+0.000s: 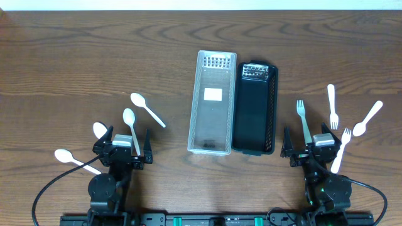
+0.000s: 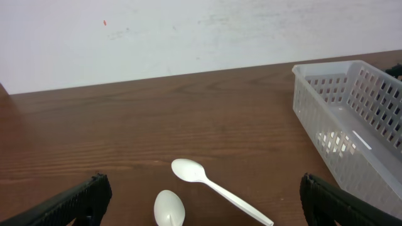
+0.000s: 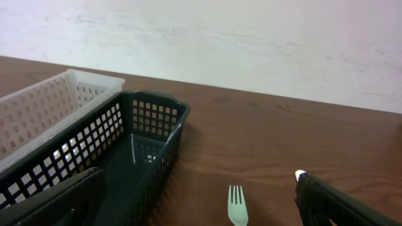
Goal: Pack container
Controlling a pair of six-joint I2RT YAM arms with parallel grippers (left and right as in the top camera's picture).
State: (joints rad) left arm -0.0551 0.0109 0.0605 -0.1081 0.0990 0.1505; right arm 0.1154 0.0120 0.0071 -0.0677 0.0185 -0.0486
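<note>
The desk [image 1: 75,56] is bare wood with everything laid out in front of the two arms. The white basket [image 1: 212,103] sits ahead of the left tool [image 1: 125,143] and off to its right. The black basket [image 1: 254,113] touches it side by side, ahead of the right tool [image 1: 312,145] and off to its left. Both baskets look empty, so I judge that packing has not started and every piece is left to move.

Both tools hang well above the near edge of the desk, fingers spread wide, nothing between them.

In front of the left tool, the nearest spoon [image 2: 169,207] lies between its fingers, and a second spoon [image 2: 213,187] lies just beyond, angled right. A third spoon [image 1: 99,130] peeks out by its left finger, and a fourth spoon [image 1: 72,159] lies farther left and slightly behind.

A fork [image 3: 237,206] lies just ahead of the right tool. A second fork [image 1: 331,105] lies farther ahead to its right, a third fork [image 1: 342,149] is close on its right, and a lone spoon [image 1: 367,119] is farthest right.
</note>
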